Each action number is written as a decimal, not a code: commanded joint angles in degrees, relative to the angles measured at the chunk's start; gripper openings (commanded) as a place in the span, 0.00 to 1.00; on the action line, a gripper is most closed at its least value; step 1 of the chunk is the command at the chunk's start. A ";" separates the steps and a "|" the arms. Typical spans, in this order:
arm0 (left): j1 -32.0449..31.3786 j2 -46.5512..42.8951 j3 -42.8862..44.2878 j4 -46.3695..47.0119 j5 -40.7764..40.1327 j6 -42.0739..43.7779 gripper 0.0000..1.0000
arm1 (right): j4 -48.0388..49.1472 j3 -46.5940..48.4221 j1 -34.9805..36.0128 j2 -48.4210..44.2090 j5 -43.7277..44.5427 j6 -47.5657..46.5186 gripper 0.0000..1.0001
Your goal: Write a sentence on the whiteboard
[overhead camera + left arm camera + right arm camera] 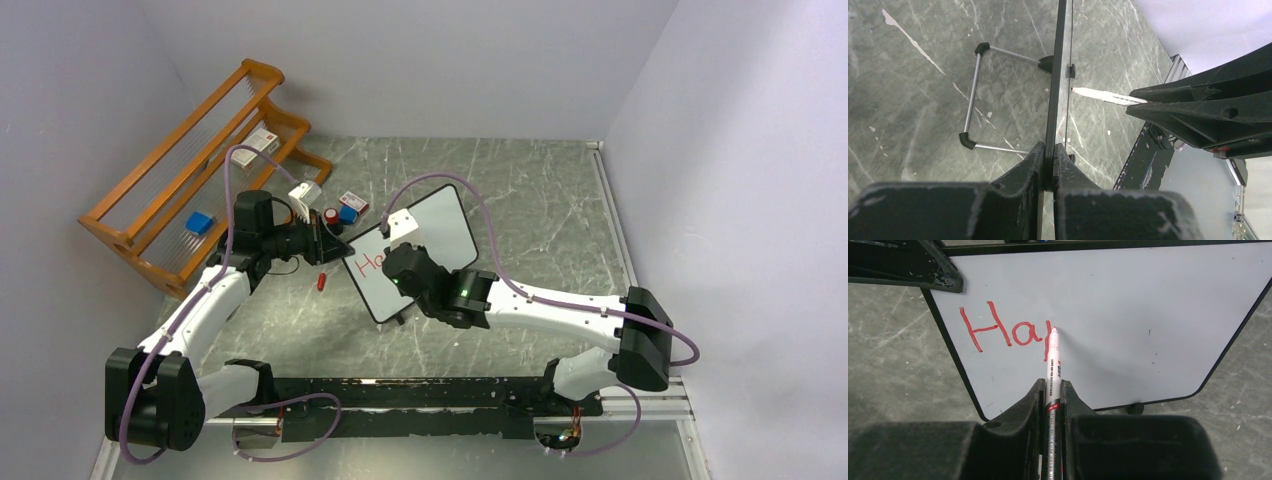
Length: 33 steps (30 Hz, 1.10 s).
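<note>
Now mid-word on the whiteboard (1128,315).
Left jaws clench its edge; right jaws grasp a marker (1052,365), tip touching the board beside the red sentence (984,329), which reads "Hap".

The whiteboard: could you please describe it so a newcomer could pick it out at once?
On the grey-green marble table, look at the centre. The whiteboard stands there, its edge pinched by the left gripper. It alone is a white panel with a thin black frame, bearing red letters "Hap".
</note>
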 commanded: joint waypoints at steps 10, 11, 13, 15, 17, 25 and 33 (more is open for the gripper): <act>-0.06 1.22 -0.37 -1.84 -1.98 0.92 0.05 | 3.07 1.97 -0.97 1.60 -0.91 -1.42 0.00; -0.08 1.21 -0.37 -1.83 -1.98 0.86 0.05 | 2.97 2.13 -0.93 1.71 -0.92 -1.47 0.00; -0.06 1.24 -0.37 -1.83 -1.94 0.87 0.05 | 2.99 2.32 -1.02 1.97 -0.79 -1.45 0.00; -0.08 1.34 -0.37 -1.77 -1.84 0.92 0.05 | 3.23 2.25 -1.09 2.16 -0.87 -1.61 0.00; -0.06 1.33 -0.37 -1.81 -1.88 0.91 0.05 | 3.26 2.40 -1.27 2.53 -0.93 -1.57 0.00; -0.06 1.30 -0.37 -1.70 -1.81 0.89 0.05 | 3.13 2.13 -1.93 2.82 0.30 -1.30 0.00; -0.06 1.34 -0.37 -1.69 -1.81 0.90 0.05 | 1.93 1.39 -2.38 2.29 1.55 -0.10 0.00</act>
